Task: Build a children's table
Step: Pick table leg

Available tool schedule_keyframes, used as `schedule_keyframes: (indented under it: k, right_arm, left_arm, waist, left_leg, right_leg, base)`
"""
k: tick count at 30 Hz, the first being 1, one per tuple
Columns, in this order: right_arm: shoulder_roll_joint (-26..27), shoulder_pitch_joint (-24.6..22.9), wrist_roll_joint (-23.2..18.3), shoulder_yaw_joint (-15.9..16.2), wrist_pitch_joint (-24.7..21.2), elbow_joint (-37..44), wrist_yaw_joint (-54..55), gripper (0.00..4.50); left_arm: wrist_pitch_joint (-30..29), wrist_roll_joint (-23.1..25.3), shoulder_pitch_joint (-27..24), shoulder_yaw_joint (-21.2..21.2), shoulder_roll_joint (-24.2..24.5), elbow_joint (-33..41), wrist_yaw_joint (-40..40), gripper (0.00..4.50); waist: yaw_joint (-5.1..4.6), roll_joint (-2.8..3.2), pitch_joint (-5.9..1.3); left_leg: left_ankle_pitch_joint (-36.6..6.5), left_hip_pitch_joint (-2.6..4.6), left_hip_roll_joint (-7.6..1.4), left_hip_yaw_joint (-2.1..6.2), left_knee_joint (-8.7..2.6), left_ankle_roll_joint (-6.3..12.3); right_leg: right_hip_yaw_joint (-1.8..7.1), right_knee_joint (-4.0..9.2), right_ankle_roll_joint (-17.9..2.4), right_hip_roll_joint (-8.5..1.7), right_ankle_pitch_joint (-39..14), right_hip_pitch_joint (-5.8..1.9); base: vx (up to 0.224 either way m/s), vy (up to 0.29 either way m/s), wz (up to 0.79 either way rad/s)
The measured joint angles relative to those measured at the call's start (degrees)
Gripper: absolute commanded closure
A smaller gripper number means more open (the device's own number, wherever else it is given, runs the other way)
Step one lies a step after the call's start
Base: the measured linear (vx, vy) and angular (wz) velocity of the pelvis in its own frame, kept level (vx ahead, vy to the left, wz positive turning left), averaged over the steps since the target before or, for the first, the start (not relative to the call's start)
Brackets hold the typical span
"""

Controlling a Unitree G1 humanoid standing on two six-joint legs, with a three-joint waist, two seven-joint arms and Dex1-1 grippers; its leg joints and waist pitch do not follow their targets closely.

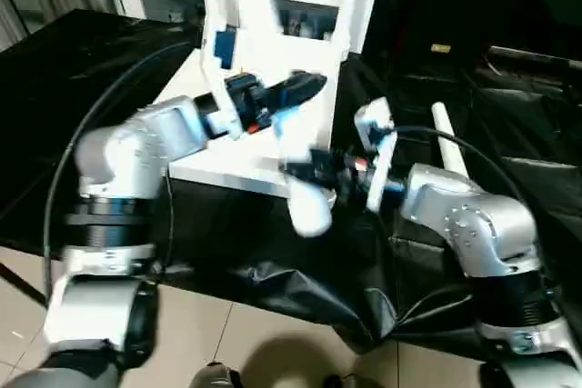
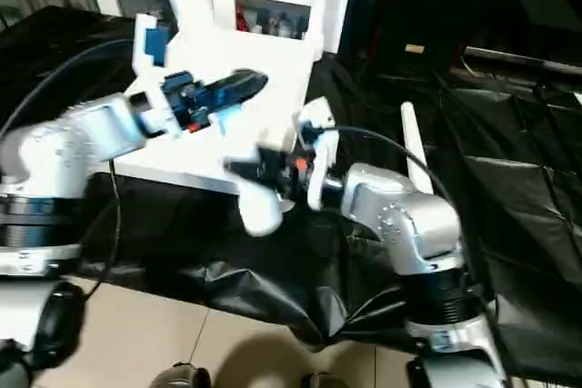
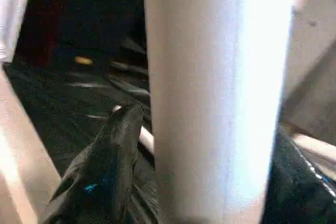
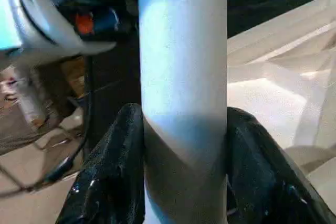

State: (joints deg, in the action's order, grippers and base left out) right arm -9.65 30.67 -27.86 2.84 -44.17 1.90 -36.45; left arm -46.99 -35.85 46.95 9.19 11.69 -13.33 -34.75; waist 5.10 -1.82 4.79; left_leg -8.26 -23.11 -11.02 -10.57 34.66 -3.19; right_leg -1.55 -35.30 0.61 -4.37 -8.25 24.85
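You're clamping the leg [image 4: 182, 77] in the right gripper [image 4: 184, 182], flared end toward you, while the left gripper [image 1: 296, 90] is standing slack around its upper shaft.

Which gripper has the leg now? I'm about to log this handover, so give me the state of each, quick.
Left gripper: open; a leg stands close before it.
Right gripper: shut on the leg.
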Motion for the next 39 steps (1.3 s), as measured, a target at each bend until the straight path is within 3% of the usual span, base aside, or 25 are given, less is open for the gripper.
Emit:
schedule_keyframes:
  k: [7,9,17,19,23,24,28,31,35,39]
  right_arm:
    - [1.7,3.0,4.2,0.0,2.5,-2.3,6.2,2.67]
    - [2.1,3.5,5.7,0.3,3.5,-2.7,7.8,2.67]
    - [4.6,3.3,8.5,2.3,4.8,-3.3,11.6,2.67]
    - [4.7,3.3,8.5,2.6,4.9,-3.3,12.0,2.67]
    - [4.2,3.3,8.8,3.1,5.6,-3.2,11.7,2.67]
    - [3.6,3.3,8.7,3.1,5.6,-3.1,11.0,2.32]
    - [-0.4,3.3,5.7,2.9,3.1,-1.5,5.5,1.88]
    - [-4.9,3.3,4.7,3.3,0.8,-0.5,0.2,1.63]
    - [-6.8,3.4,2.0,3.2,-2.0,-0.3,-3.3,1.52]
    - [-9.0,4.2,-2.3,3.1,-5.3,-0.9,-9.0,1.52]
  left_arm:
    - [0.2,1.9,-1.1,-0.1,-3.5,0.1,6.6,1.21]
    - [0.2,2.9,-1.0,-0.4,-3.5,0.1,8.3,1.56]
    - [0.2,4.3,-0.8,-1.2,-3.0,0.1,9.8,1.99]
    - [0.2,4.4,-0.8,-1.2,-2.8,0.1,9.8,2.38]
    - [0.6,4.0,-0.8,-1.1,-2.8,0.1,9.0,2.5]
    - [0.6,4.0,-0.9,-1.2,-2.8,0.1,8.4,2.55]
    - [0.4,2.5,-1.3,-2.1,-1.2,1.5,3.4,2.6]
    - [0.3,1.4,-1.3,-2.5,-0.4,2.6,0.1,2.61]
    - [-0.8,0.0,-1.3,-5.3,3.1,4.1,-6.4,2.61]
    - [-0.9,-0.3,-1.3,-8.2,6.0,6.0,-13.6,2.61]
  waist:
    - [-0.06,-0.01,-0.01]
    - [-0.05,0.1,-0.02]
    - [-0.03,0.3,-0.04]
    - [-0.04,0.3,-0.04]
    - [-0.02,0.29,-0.05]
    - [0.0,0.29,-0.05]
    - [-0.05,0.3,-0.04]
    - [0.01,0.65,-0.04]
    - [-0.09,1.11,-0.06]
    - [-0.16,1.15,-0.06]
  left_leg:
    - [0.0,-0.07,0.0,0.07,0.0,0.0]
    - [0.0,-0.09,0.0,0.12,-0.02,-0.01]
    - [0.0,-0.15,-0.01,0.46,-0.05,-0.02]
    - [0.0,-0.16,-0.01,0.52,-0.07,-0.04]
    - [0.0,-0.15,0.0,0.53,-0.07,-0.04]
    - [0.0,-0.14,0.0,0.53,-0.07,-0.04]
    - [0.0,-0.09,0.0,0.56,-0.06,-0.04]
    - [0.0,0.19,0.01,0.66,-0.06,-0.04]
    - [0.0,0.23,0.01,0.73,-0.07,-0.04]
    - [0.0,0.24,0.0,0.75,-0.07,-0.04]
  right_leg:
    - [-0.1,0.06,0.0,0.0,0.0,-0.01]
    - [-0.14,0.1,0.0,0.0,0.0,-0.01]
    - [-0.51,0.08,0.0,-0.01,0.0,-0.07]
    - [-0.57,0.09,0.0,-0.01,0.0,-0.07]
    - [-0.58,0.11,0.0,-0.02,0.0,-0.14]
    - [-0.59,0.15,0.0,-0.02,0.0,-0.21]
    - [-0.62,0.26,0.0,-0.03,0.0,-0.34]
    - [-0.71,0.35,0.0,-0.03,0.0,-0.77]
    - [-0.79,0.34,0.0,-0.03,0.0,-0.82]
    - [-0.8,0.31,0.0,-0.03,0.0,-0.83]
  base:
    - [0.0,0.0,0.0]
    - [0.0,0.0,0.0]
    - [0.0,0.0,0.0]
    - [0.0,0.0,0.0]
    - [0.0,0.0,0.0]
    - [0.0,0.0,0.0]
    - [0.0,0.0,0.0]
    - [0.0,0.0,0.0]
    - [0.0,0.0,0.0]
    - [0.0,0.0,0.0]
